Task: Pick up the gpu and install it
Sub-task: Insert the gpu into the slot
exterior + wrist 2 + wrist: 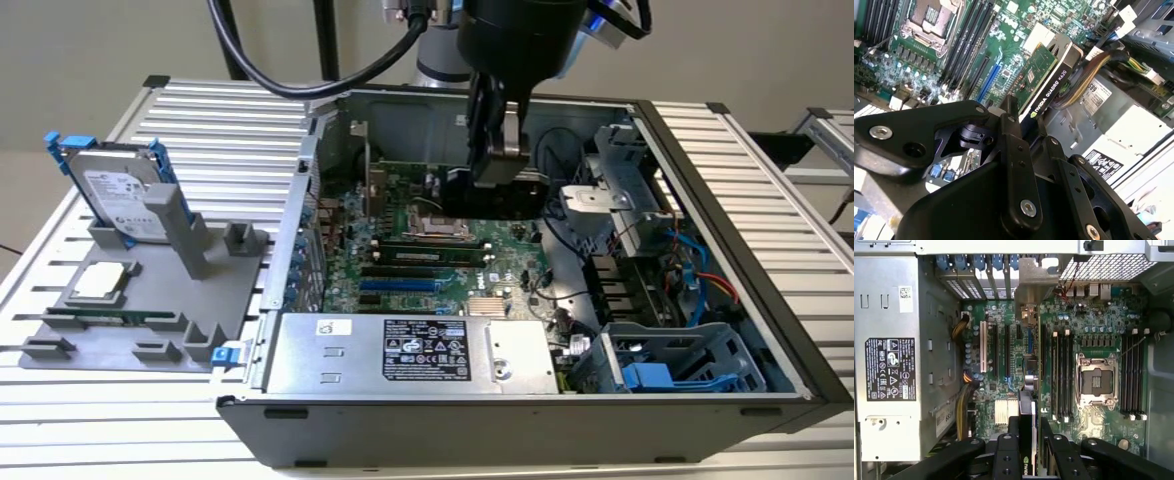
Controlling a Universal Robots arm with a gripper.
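My gripper hangs inside the open computer case, shut on the gpu, which it holds above the green motherboard. In the second wrist view the gpu sticks out past the black fingers, its green circuit face to one side and its black shroud edge to the other. In the first wrist view the gpu appears edge-on between the two fingers, with its silver end bracket toward the case's rear wall. It hovers over the expansion slots.
A grey power supply lies at the case's near side and a blue drive cage at the exterior view's right. The processor socket and memory slots are both to one side of the card. A hard drive with blue rails stands on a grey fixture.
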